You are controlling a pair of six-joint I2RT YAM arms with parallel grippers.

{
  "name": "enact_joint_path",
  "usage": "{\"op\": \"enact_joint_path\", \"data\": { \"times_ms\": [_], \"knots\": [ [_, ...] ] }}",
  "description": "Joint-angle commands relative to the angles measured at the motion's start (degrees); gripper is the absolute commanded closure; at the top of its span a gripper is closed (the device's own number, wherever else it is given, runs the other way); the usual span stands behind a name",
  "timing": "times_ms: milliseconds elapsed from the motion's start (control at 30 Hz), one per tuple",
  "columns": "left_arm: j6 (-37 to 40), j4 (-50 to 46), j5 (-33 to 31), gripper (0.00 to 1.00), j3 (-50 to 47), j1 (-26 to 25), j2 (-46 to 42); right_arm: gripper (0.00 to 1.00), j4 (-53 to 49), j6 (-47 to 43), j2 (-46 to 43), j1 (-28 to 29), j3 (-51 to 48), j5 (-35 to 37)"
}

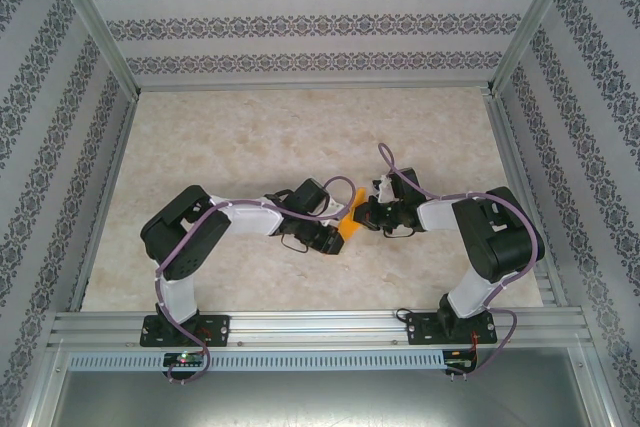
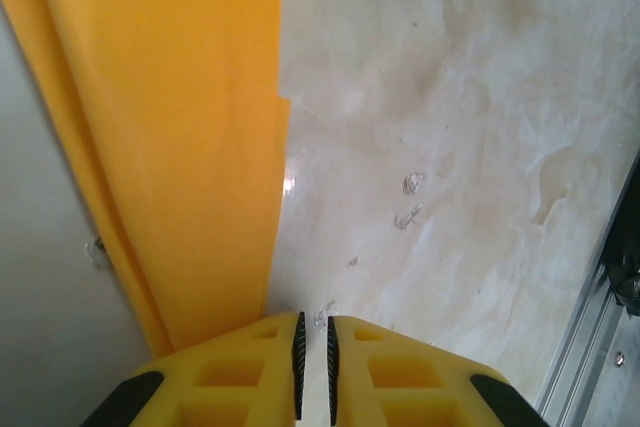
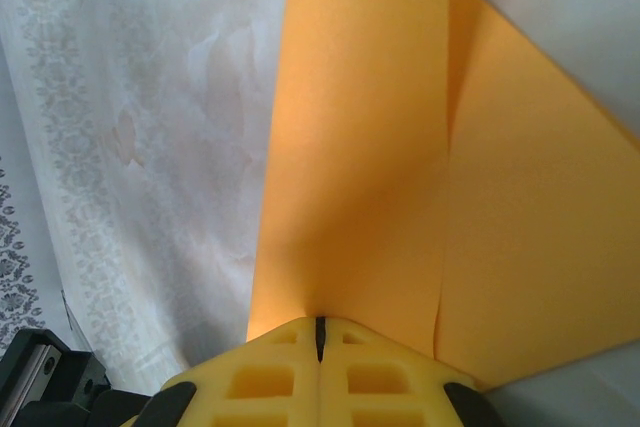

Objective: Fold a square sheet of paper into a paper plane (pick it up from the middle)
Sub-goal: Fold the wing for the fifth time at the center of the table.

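The square sheet of paper [image 1: 348, 219] is bright orange and folded into layers, held up between the two arms at the table's middle. My right gripper [image 3: 320, 325] is shut on its lower edge. The paper [image 3: 370, 147] rises from the fingertips with a second layer [image 3: 540, 227] spreading to the right. My left gripper [image 2: 314, 332] hangs just beside the paper [image 2: 180, 147], which stands to the left of its fingers [image 2: 250, 367]. Its jaws are a narrow slit apart, and bare table shows through the gap. In the top view the left gripper [image 1: 338, 237] and right gripper [image 1: 362, 215] nearly meet.
The marble-patterned table [image 1: 250, 137] is walled by patterned panels [image 1: 300, 27] on three sides. An aluminium rail [image 1: 320, 327] runs along the near edge, and a frame rail [image 2: 600, 327] lies close to the right of the left gripper.
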Motion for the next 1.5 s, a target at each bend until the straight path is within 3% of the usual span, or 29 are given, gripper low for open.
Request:
{"op": "enact_joint_path", "data": {
  "times_ms": [0,333,667,967,1467],
  "knots": [
    [1.65,-4.15,1.15,0.82,-2.79,-0.19,-1.66,1.0,-5.23,-2.9,2.04,0.02,-0.84,4.42],
    [1.81,-4.63,3.1,0.83,-6.26,0.87,-4.56,1.0,-6.61,-4.05,2.68,-0.14,-0.58,5.28],
    [3.57,-7.3,0.91,0.84,-9.13,2.53,-7.49,1.0,-7.07,-4.49,2.91,-0.12,-0.35,5.23],
    [-1.4,-1.85,2.73,0.84,-7.43,2.54,-14.34,1.0,-6.86,-4.24,3.05,0.47,0.03,5.19],
    [-1.61,4.66,5.81,0.84,2.8,2.54,-0.95,1.0,-4.86,-2.82,3.4,1.67,0.12,4.66]
  ]
}}
